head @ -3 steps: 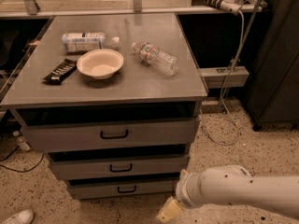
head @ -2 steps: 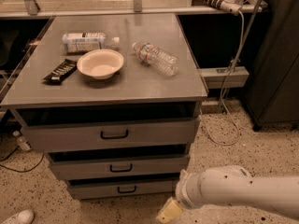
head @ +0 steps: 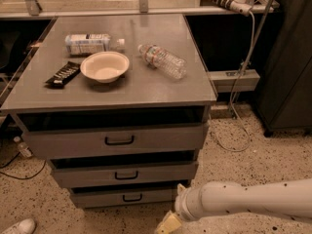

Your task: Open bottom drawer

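Note:
The grey metal cabinet has three drawers. The bottom drawer point(head: 124, 197) is the lowest, with a small black loop handle point(head: 132, 197) at its centre, and its front is shut. My white arm reaches in from the right along the lower edge of the view. My gripper point(head: 168, 224) sits low at the bottom edge, right of and below the bottom drawer's handle, apart from it. Its pale tan fingers show, spread open.
On the cabinet top point(head: 190, 89) lie a white bowl point(head: 105, 66), a clear plastic bottle point(head: 163, 61), a second bottle on its side point(head: 90, 43) and a black snack bar point(head: 63, 74). The top drawer point(head: 117, 140) and middle drawer point(head: 124, 173) are shut. Cables hang at right point(head: 243, 67). A white shoe point(head: 17, 226) is at bottom left.

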Robot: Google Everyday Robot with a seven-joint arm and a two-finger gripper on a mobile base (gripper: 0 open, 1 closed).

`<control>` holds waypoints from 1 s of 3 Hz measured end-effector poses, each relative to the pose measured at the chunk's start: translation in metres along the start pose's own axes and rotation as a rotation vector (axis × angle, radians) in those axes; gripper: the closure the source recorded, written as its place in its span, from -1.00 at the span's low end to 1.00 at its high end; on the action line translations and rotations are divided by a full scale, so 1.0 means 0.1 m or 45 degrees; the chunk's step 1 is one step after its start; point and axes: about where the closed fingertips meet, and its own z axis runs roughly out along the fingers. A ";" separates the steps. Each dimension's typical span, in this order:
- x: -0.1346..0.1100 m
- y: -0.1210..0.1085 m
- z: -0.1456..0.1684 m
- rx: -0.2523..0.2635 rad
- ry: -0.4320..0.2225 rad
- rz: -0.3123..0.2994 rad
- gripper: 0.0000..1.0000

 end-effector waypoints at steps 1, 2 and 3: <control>0.10 -0.01 0.51 -0.071 -0.041 0.021 -1.00; 0.10 -0.01 0.51 -0.071 -0.041 0.021 -1.00; 0.15 0.05 0.74 -0.120 -0.053 0.026 -1.00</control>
